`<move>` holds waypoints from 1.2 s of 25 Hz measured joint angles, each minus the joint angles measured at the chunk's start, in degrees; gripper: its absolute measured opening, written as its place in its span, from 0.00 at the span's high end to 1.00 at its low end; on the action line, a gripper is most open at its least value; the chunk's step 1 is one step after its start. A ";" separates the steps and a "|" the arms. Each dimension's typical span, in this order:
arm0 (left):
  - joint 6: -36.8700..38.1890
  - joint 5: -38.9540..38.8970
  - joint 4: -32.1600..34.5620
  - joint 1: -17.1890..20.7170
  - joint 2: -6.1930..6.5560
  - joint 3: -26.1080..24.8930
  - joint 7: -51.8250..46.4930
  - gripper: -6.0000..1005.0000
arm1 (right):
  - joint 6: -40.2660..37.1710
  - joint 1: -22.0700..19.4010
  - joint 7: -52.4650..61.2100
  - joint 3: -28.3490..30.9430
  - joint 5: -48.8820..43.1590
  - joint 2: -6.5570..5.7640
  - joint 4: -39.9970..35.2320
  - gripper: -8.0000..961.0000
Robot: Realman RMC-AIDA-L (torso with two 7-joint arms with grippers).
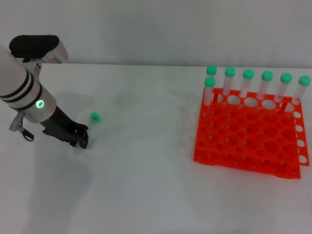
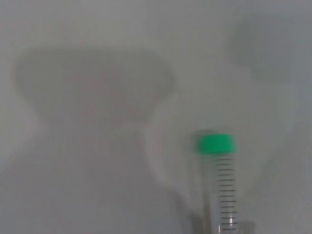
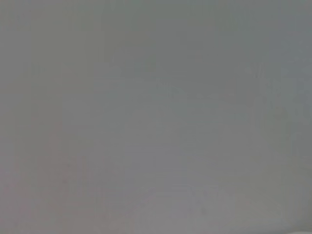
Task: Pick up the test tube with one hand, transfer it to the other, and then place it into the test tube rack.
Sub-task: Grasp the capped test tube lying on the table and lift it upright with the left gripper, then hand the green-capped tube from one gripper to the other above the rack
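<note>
My left gripper [image 1: 83,138], black on a silver-white arm with a green ring light, is low over the white table at the left. It is closing on the lower end of the test tube, whose green cap [image 1: 95,117] sticks out beyond the fingers. The left wrist view shows the clear graduated test tube [image 2: 224,190] with its green cap, and dark fingertips [image 2: 248,227] flank its base. The orange-red test tube rack [image 1: 243,141] stands at the right. My right gripper is out of view; its wrist view shows only a blank grey surface.
Several green-capped tubes [image 1: 248,87] stand upright in the rack's back row, one more at its far-left corner [image 1: 209,92]. White table [image 1: 146,161] lies between my left gripper and the rack. A wall runs behind the table's far edge.
</note>
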 joint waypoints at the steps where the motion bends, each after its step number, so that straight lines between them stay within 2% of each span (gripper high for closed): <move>1: -0.02 0.00 0.00 0.00 0.00 0.00 0.09 0.62 | 0.00 -0.02 0.00 0.00 0.00 0.00 0.00 0.11; 5: -0.75 -0.09 0.00 -0.09 -0.05 0.00 0.44 0.68 | 0.00 -0.11 -0.05 0.00 0.00 0.01 0.00 0.11; 7: -1.86 -0.44 0.00 -0.10 -0.09 0.00 0.56 0.81 | 0.00 -0.16 -0.11 0.00 0.00 0.01 -0.03 0.11; 11: -3.87 -2.25 -0.23 -0.19 0.05 0.00 1.58 0.81 | 0.00 -0.25 -0.14 0.08 0.00 0.01 -0.07 0.11; 14: -5.69 -9.10 -0.63 -0.16 0.62 0.00 5.63 0.81 | -0.18 -0.31 -0.16 0.28 0.05 0.01 -0.13 0.11; 17: -8.28 -20.75 -1.66 0.87 1.10 0.00 11.96 0.80 | -0.60 -0.31 -0.16 0.37 0.14 -0.04 -0.22 0.11; 23: -10.92 -47.87 -2.97 5.20 0.93 0.00 28.07 0.80 | -0.71 -0.32 -0.20 0.58 0.52 -0.11 -0.33 0.11; 27: -11.08 -65.62 -2.62 9.41 -0.50 0.01 40.70 0.80 | -0.71 -0.67 -0.19 0.59 0.54 -0.25 -0.38 0.11; 28: -11.09 -67.81 -2.55 9.97 -0.81 0.00 42.43 0.80 | -0.71 -0.78 -0.10 0.50 0.47 -0.28 -0.49 0.11; 30: -10.80 -74.95 -2.33 11.63 -2.15 -0.01 48.86 0.80 | -0.71 -1.04 0.09 0.25 0.27 -0.34 -0.87 0.11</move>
